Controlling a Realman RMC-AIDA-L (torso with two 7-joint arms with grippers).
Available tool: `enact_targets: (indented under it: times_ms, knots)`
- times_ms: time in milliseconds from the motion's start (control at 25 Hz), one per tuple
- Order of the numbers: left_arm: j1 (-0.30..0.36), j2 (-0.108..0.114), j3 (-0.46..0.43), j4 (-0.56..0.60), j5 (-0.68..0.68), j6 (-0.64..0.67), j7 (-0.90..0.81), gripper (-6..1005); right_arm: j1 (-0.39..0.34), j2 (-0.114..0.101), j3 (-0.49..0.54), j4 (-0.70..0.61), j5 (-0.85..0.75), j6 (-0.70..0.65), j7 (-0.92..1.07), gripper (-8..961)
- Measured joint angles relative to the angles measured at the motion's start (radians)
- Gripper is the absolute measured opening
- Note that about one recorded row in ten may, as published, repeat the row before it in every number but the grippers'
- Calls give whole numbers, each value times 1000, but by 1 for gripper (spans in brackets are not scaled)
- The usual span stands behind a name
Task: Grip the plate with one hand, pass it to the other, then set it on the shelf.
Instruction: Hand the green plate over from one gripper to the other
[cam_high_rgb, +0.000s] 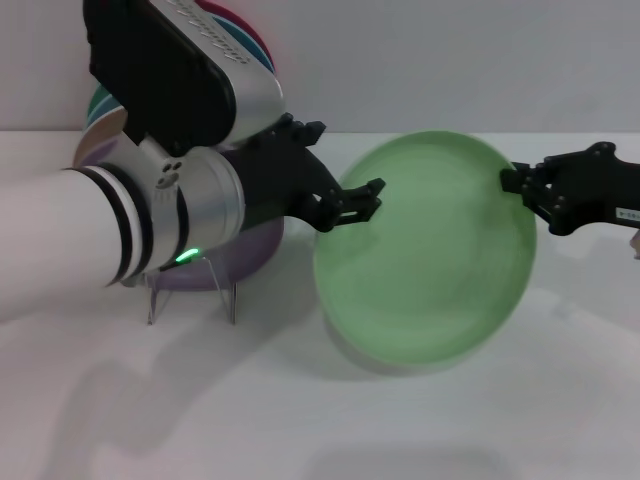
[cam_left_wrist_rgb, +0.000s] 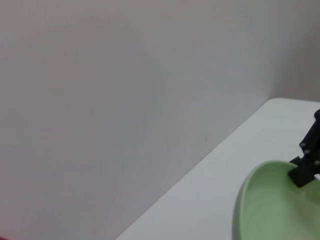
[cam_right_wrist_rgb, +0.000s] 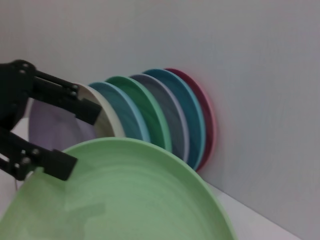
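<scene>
While the right gripper (cam_high_rgb: 522, 187) clamps its rim, the plate (cam_high_rgb: 430, 250) hangs tilted above the table (cam_high_rgb: 320, 420) at centre frame.
At centre left, the left gripper (cam_high_rgb: 355, 203) reaches the opposite rim, jaws apart, before the shelf (cam_high_rgb: 190, 290).

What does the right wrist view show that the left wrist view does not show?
Only the right wrist view shows the row of coloured plates standing on edge by the wall, and the left gripper, open, with its fingers at the rim of the plate. Only the left wrist view shows the right gripper gripping the plate's far rim. Both views share the pale green plate and the plain wall behind.
</scene>
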Motion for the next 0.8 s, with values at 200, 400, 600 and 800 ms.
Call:
enact_targets:
  times_ms: [200,400,600,800]
  knots:
    - [-10,-1,-34,9,-6,-47,-1,834,18,-1,-28,-1,0,-1,-1,80]
    - [-21,-3,-43,15,-7,-81,-5,824,31,-2,-32,-3,0,-2,-7,84]
    - [-24,-3,-45,20,-7,-85,-5,798,49,-2,-35,-9,0,-4,-12,89]
    - [-25,-2,-52,25,0,-78,4,773,57,-2,-43,-10,0,-4,-13,93]
